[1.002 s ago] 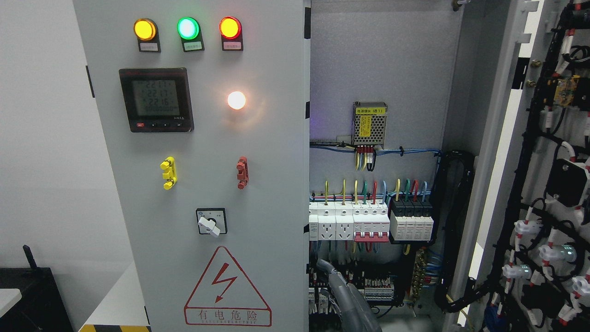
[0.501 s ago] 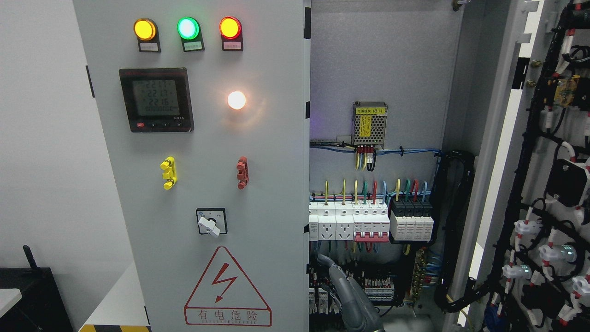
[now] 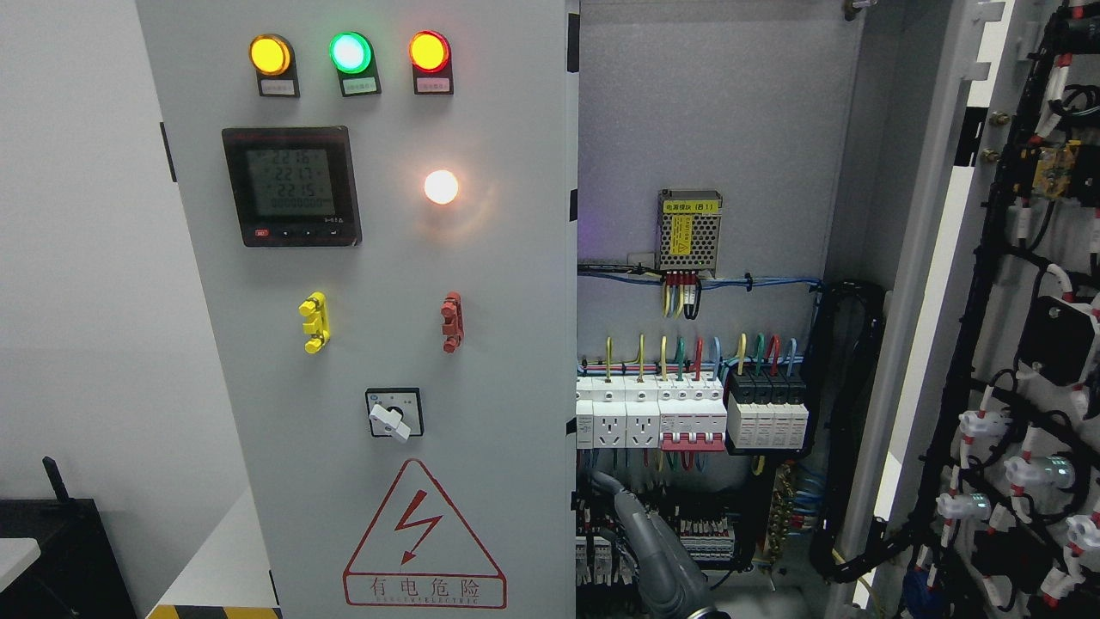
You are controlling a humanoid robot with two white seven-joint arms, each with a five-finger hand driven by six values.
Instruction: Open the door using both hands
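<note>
One grey hand (image 3: 640,537) reaches inside the cabinet beside the left door (image 3: 387,344).

Open bay between shut left door (image 3: 481,361) and swung-out right door (image 3: 937,284).
Upper bay: bare back panel (image 3: 713,103), nothing jutting out; roomiest stretch.
Mid bay: small power supply (image 3: 689,232) on the panel, thin wires (image 3: 773,282) strung across under it.
Below that: row of breakers (image 3: 687,417) spanning most of the width, wire tails sticking up.
Right side: thick black cable bundle (image 3: 851,413) hanging down, narrowing the way.
Bottom of bay: crowded with terminal blocks (image 3: 709,537); right hand (image 3: 653,550) already there, just beside the left door's edge.
Left door face: yellow handle (image 3: 314,322), red handle (image 3: 452,322) and switch knob (image 3: 391,421) standing proud.
</note>
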